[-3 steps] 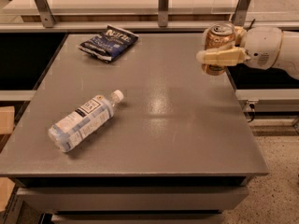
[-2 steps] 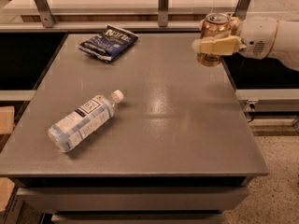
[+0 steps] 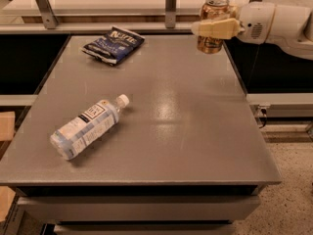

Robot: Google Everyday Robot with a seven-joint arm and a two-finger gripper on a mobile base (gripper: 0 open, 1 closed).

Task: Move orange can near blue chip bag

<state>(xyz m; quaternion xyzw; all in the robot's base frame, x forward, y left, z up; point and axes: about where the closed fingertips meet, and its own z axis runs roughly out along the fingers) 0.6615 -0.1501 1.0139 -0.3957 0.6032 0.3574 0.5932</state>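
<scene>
Grey tabletop looks the same as a second ago: the water bottle is on its side at front left with the cap pointing back and right, and the blue chip bag is flat at the far left corner. Neither has budged.

What changed is your arm. It comes in from the right, and the gripper has slid left and toward the back edge since the last frame. It's now over the far right corner of the table, whereas a second ago it hung further out along the right side.

The claw is pinched on the orange can. One pale finger lies across the can's middle, and the other is hidden behind it. The can is upright with its silver top showing, and it looks to be off the surface.

So the can is closer to the bag than it was, but the two are well apart, with bare table between them.
</scene>
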